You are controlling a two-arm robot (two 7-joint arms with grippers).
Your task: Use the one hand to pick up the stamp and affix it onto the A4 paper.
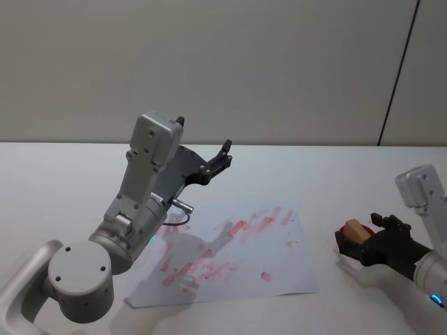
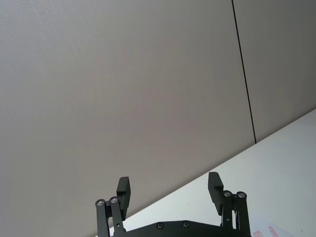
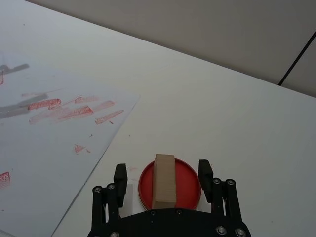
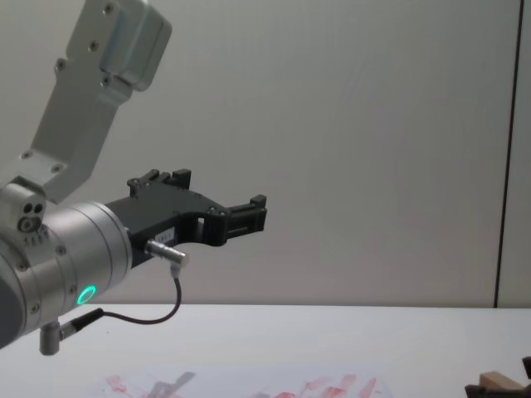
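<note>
Right hand (image 3: 160,175) low over the table, fingers spread | stamp (image 3: 164,180) standing between them on a red pad (image 3: 190,185) | paper (image 3: 44,148) just beside.

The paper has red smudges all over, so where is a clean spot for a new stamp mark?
On the A4 paper, the near-right part between the small red mark and the right edge is bare. The middle and far edge are crowded with smears. The stamp sits on the red ink pad, between the right tool's open fingers.
</note>
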